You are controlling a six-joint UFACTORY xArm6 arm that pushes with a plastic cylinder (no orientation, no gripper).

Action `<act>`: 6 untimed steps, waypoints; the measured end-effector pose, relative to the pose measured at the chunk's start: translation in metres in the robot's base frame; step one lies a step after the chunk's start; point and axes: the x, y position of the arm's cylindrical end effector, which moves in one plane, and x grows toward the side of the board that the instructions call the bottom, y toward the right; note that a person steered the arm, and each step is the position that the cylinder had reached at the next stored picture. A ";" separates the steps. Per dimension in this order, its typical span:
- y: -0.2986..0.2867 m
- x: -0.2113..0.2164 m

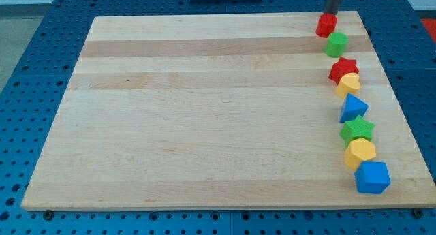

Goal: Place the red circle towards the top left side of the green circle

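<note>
The red circle block sits near the top right corner of the wooden board. The green circle block lies just below and slightly right of it, nearly touching. My tip comes down from the view's top edge and stands right at the red circle's upper side, apparently touching it.
Below the green circle a column of blocks runs down the board's right side: a red star, a yellow heart, a blue triangle, a green star, a yellow hexagon, a blue cube.
</note>
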 end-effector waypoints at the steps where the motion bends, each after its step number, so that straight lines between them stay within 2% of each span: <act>1: 0.004 0.013; 2: 0.011 0.034; 4: 0.011 0.039; 5: 0.011 0.010; 6: 0.002 0.000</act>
